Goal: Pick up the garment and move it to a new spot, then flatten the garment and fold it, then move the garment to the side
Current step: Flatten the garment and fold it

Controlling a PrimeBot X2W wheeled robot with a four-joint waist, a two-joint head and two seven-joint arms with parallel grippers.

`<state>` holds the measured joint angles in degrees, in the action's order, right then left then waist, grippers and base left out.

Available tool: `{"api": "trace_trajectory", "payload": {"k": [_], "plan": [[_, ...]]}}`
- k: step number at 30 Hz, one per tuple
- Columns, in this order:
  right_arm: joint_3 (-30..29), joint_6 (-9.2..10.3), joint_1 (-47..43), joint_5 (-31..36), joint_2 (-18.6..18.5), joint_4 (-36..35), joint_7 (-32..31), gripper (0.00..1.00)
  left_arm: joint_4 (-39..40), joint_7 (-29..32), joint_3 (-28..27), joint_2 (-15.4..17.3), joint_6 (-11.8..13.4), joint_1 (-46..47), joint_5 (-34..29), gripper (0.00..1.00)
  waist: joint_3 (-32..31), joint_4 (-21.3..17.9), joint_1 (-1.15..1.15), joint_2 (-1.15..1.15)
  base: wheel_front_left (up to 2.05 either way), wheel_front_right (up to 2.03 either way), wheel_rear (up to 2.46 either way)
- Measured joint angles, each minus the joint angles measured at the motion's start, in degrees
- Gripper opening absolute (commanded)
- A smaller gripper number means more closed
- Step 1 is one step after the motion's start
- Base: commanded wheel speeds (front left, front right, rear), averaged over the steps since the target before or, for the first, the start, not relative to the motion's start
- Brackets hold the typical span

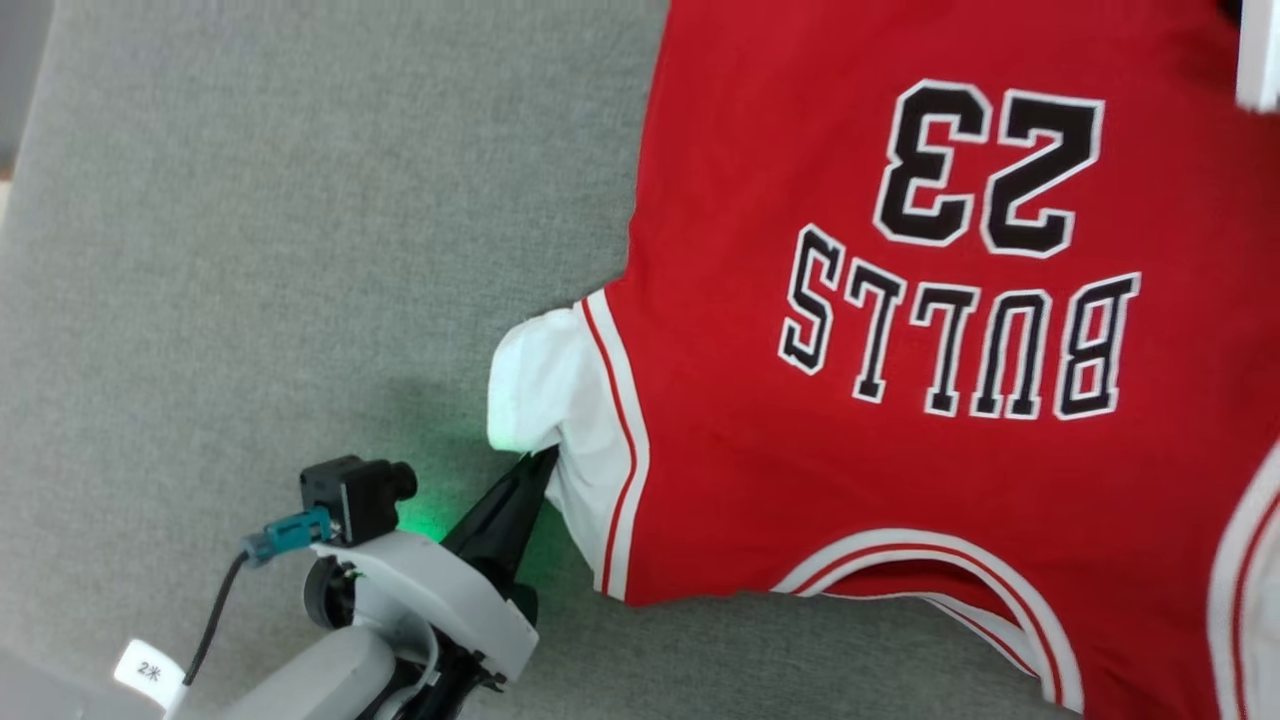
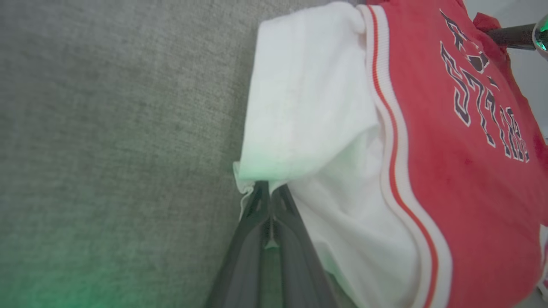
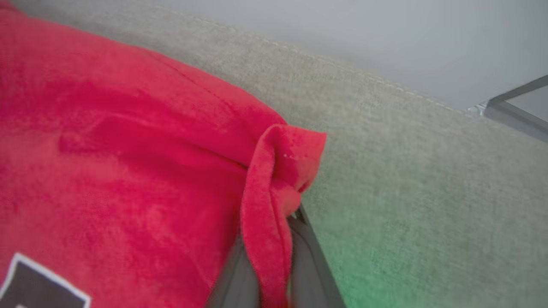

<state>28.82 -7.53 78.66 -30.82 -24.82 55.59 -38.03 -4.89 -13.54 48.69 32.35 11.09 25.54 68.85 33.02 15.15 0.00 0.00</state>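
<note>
The garment [image 1: 900, 450], a red jersey with a black "23" and "BULLS", lies spread face up on a grey cloth surface, lettering upside down to me. Its white sleeve [image 1: 545, 385] is bunched at the left side. My left gripper [image 1: 540, 462] comes in from the lower left and is shut on the edge of that sleeve [image 2: 308, 94], fingertips [image 2: 269, 188] pressed together under the fold. My right gripper [image 3: 295, 214] is shut on a folded red corner of the garment [image 3: 128, 149] near the surface's far edge. One of its dark fingers [image 2: 509, 36] also appears in the left wrist view.
The grey cloth surface [image 1: 250, 250] stretches wide to the left of the jersey. Its stitched far edge [image 3: 342, 68] runs below a pale wall, with a metal frame [image 3: 513, 107] beyond. A pale part of the right arm [image 1: 1258, 55] sits at the top right corner.
</note>
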Motion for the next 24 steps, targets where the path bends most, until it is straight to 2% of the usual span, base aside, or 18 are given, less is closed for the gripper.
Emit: {"api": "trace_trajectory", "payload": {"k": [7,17,24], "plan": [[4.3,-0.01,-9.9,-7.7,-6.3,-7.7,0.6,0.00,-1.1,-0.4,-0.8,0.5,1.6,-1.2,-0.2,0.00,-4.3,-2.3,0.00,0.00,0.00,0.00,0.00],[7.5,0.00,-30.2,-19.2,-17.4,-26.5,0.5,0.00,-1.8,-0.1,-1.3,2.1,3.7,-1.9,-0.8,0.00,-10.9,-6.4,0.00,0.00,0.00,0.00,0.00],[6.0,0.01,-46.0,-22.4,-21.1,-39.6,-0.4,0.00,-0.9,0.1,-1.8,3.7,4.6,-2.9,-0.8,0.00,-14.7,-10.1,0.00,0.00,0.00,0.00,0.00]]}}
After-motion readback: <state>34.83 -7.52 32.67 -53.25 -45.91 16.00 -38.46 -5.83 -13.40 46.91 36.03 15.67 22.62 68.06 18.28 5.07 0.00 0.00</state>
